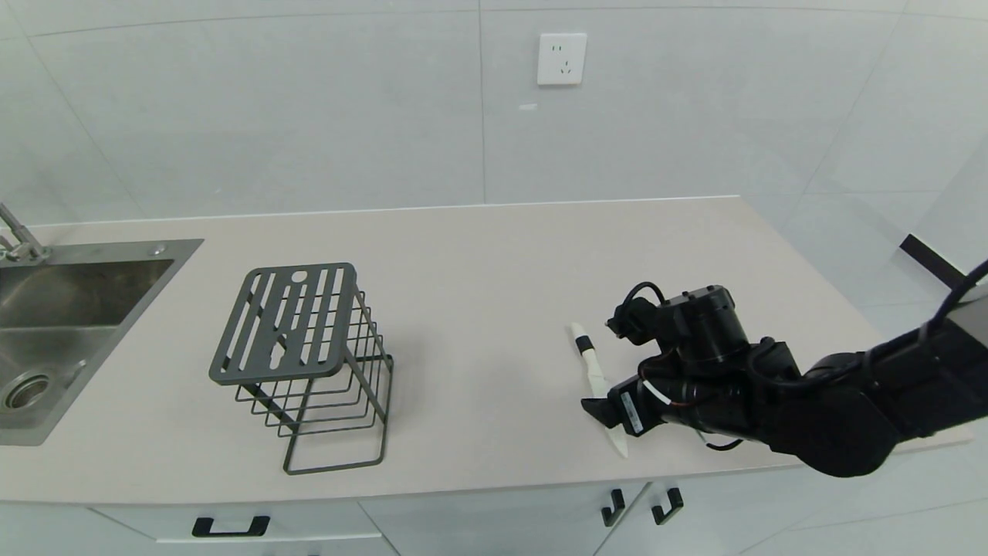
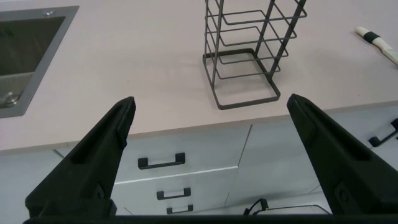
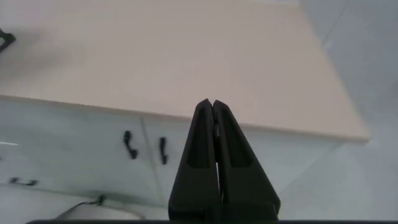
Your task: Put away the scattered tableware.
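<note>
Right gripper (image 1: 598,409) low over counter (image 1: 478,270) near front edge, jaws wide open, nothing between them. Just beside its tip lies a white utensil (image 1: 593,369), slim, knife-like, dark band near far end, flat on the top; contact with gripper can't be judged. Left gripper (image 2: 210,99) hangs before the cabinet drawers, jaws wide apart, holding nothing. Black wire rack (image 1: 301,363) stands mid-counter, well apart from utensil; sink (image 1: 69,309) at far left.

Judgement: utensil light, rigid, smooth, likely to skid if nudged. Lying flat makes it awkward to grasp. Best pinched across the thicker banded handle.
</note>
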`<state>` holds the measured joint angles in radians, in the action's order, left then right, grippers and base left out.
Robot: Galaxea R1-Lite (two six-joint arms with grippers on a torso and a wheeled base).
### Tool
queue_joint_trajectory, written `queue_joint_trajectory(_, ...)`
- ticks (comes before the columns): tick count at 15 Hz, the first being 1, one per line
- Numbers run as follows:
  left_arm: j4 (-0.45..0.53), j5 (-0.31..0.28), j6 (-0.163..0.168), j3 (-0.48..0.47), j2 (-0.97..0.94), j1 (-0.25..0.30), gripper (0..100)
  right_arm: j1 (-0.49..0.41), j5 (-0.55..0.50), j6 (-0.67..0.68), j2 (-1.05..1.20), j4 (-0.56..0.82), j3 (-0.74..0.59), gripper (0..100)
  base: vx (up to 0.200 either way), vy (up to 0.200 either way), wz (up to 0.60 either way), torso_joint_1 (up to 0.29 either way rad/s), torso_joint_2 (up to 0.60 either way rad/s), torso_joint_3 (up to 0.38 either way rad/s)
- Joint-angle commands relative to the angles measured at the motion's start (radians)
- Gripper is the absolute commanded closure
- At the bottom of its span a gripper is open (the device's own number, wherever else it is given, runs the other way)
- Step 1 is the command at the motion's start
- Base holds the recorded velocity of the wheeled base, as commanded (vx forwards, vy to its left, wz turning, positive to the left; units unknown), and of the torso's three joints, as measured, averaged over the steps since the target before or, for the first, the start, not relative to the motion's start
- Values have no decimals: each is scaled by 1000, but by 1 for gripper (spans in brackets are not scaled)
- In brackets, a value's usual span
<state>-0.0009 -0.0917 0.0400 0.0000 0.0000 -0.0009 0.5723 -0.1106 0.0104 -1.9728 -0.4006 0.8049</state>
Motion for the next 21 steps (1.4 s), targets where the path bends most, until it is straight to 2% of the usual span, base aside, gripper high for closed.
queue_joint_trajectory(1, -1, 0, 0, 0, 0, -1, 0, 1, -24, 2, -61, -30, 13, 0, 0, 0, 0, 0, 0, 0)
queue_joint_trajectory(5, -1, 0, 0, 0, 0, -1, 0, -3, -27, 2, -120, -43, 68, 0, 0, 0, 0, 0, 0, 0)
queue_joint_trajectory(21, -1, 0, 0, 0, 0, 1, 0, -16, -24, 0, -156, -61, 96, 0, 0, 0, 0, 0, 0, 0)
